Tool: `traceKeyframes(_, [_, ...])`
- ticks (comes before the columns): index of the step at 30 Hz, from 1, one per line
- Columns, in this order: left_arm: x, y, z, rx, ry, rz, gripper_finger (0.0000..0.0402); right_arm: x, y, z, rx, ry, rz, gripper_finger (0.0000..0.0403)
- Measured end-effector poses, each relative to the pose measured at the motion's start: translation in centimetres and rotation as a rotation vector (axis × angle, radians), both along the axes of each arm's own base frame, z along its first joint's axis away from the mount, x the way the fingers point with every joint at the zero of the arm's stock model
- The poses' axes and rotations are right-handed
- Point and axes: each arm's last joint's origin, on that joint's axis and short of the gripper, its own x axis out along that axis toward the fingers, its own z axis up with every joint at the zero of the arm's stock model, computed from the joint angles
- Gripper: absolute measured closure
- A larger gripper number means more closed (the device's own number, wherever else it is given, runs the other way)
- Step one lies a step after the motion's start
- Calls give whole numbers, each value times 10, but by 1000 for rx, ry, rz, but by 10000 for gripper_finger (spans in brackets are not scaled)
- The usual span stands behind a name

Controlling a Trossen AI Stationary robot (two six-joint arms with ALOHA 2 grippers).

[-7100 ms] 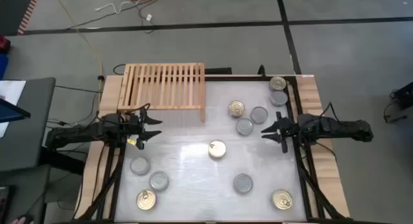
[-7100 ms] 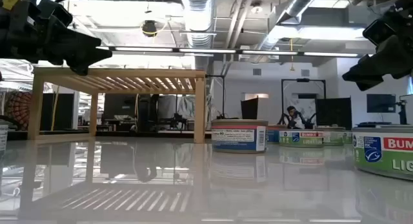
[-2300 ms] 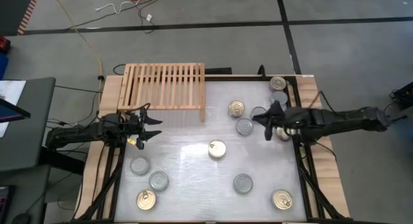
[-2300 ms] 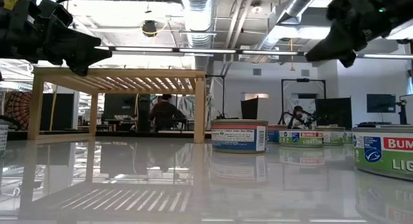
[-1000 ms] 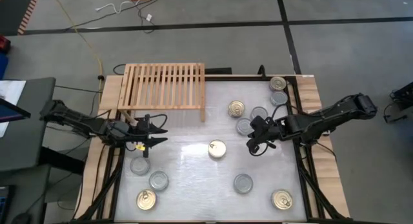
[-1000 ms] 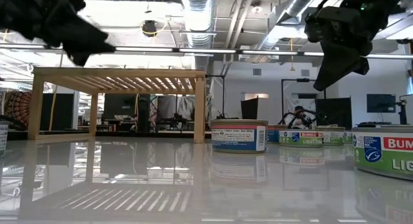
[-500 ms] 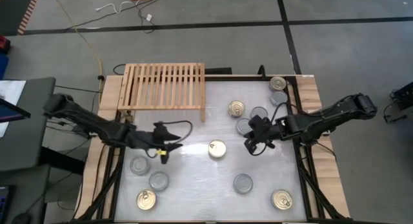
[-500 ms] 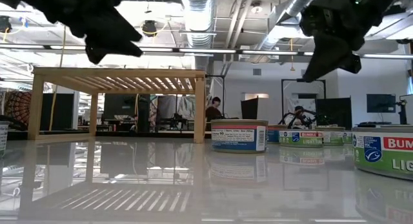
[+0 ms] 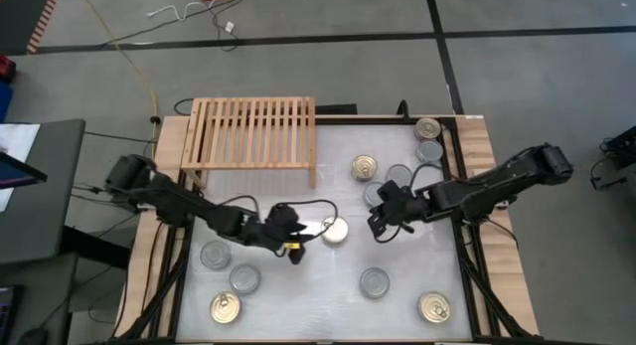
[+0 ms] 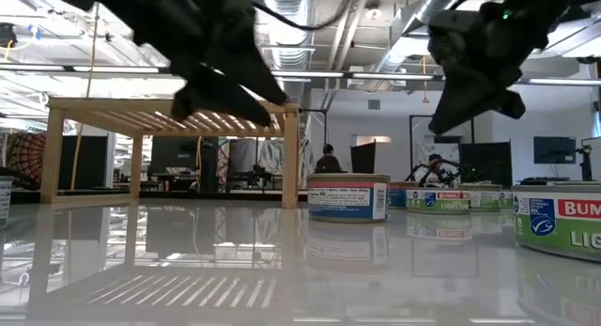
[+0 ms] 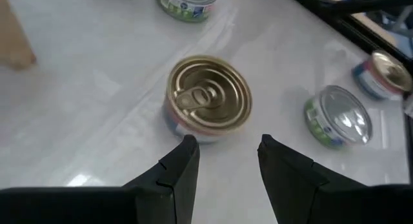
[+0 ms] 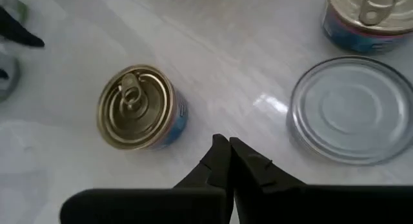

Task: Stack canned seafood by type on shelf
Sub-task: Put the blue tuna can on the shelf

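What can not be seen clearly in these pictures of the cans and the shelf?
- High view: the can labels cannot be read; the tops alone show, too small for type.
- Low view: the left hand covers part of the shelf; the rightmost can is cut off by the edge.
- Left wrist view: the centre gold-top can shows its lid; its label is blurred.
- Right wrist view: a second gold-top can is cut off by the edge.

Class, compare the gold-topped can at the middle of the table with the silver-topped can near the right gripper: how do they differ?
The gold-topped can has a pull tab; the silver-topped can has a plain flat top. The gold-topped can stands alone at mid-table, just ahead of the left gripper, whose fingers are apart; the silver-topped can sits in a cluster beside other cans, next to the shut right gripper. Both are short, round, upright and not gripped.
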Motion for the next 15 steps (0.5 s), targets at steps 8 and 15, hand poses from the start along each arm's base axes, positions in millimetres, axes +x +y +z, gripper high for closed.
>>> traceKeyframes(8, [33, 5, -23, -82, 60, 26, 251, 22, 13, -28, -13, 5, -7, 366])
traceKeyframes(15, [35, 13, -28, -113, 65, 74, 251, 38, 19, -44, -8, -39, -9, 342])
